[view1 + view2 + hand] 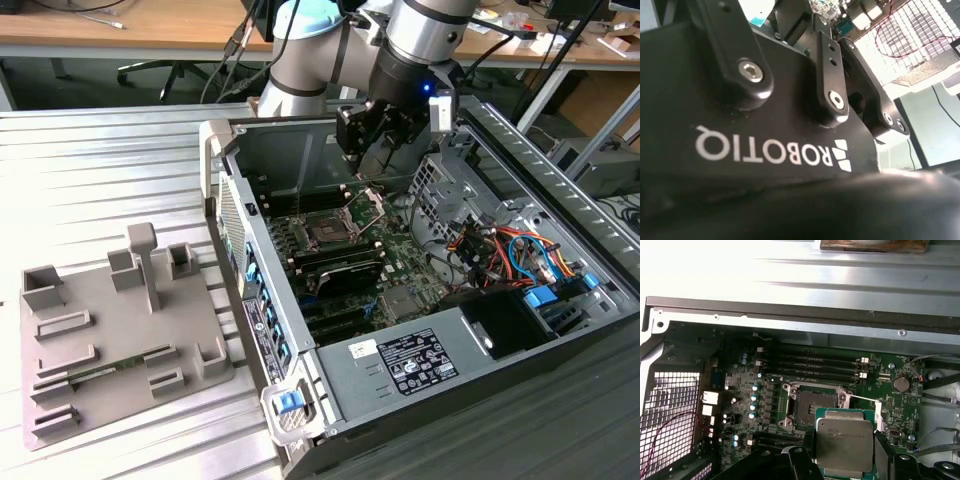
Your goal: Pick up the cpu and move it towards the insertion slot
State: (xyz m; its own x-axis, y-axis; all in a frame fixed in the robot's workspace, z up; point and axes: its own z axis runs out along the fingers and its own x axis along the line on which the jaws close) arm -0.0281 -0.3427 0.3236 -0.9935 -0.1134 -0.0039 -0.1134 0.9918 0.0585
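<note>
cpu (844, 444): dull brushed-metal lid on green board. Slot (812, 407): dark matt centre, shiny metal frame. Gripper (790, 120): black matt plastic body, bright steel screws. Computer case (400, 365): grey sheet metal. Table (90, 170): ribbed, satin metal.

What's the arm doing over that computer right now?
Gripper above the open case, carrying the cpu. Insertion slot open, bare, just beyond the chip. Nothing between them.
</note>
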